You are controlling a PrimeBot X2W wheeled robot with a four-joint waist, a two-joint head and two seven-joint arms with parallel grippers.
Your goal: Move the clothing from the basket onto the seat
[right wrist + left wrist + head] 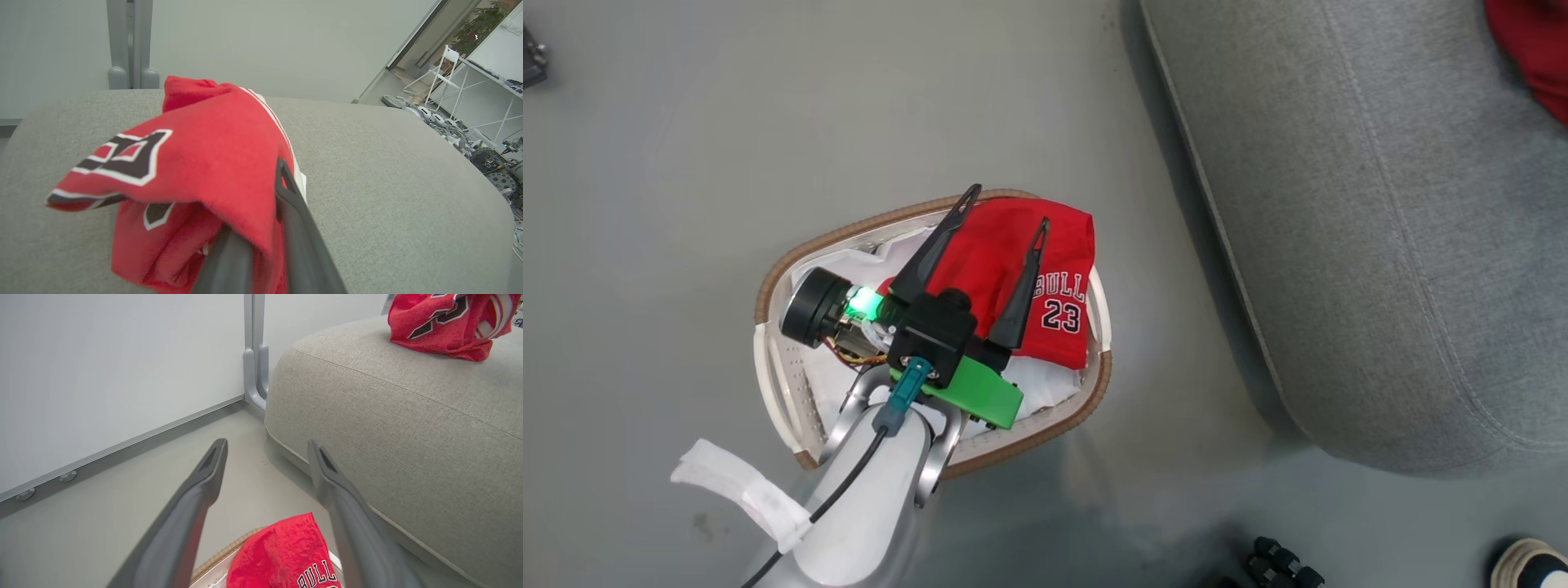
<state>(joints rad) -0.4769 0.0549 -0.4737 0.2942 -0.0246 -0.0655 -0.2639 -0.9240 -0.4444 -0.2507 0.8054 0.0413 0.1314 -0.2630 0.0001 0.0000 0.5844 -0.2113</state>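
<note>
Hovering my left gripper (1009, 206) above the basket (761, 298) on the floor, I am holding its jaws wide apart over a red jersey (1058, 282) that is lying on the white liner (1045, 382) inside. My right gripper (265, 192) is just opening to let go of a second jersey (196, 163); that garment is resting bunched on the grey seat (408, 183).

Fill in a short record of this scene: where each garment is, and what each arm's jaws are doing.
basket garment: red BULLS 23 jersey lying in the cream oval plastic basket
seat garment: second red jersey on the light grey fabric seat
left jaws: open, above the basket jersey
right jaws: just opening to let go of the second jersey
</note>
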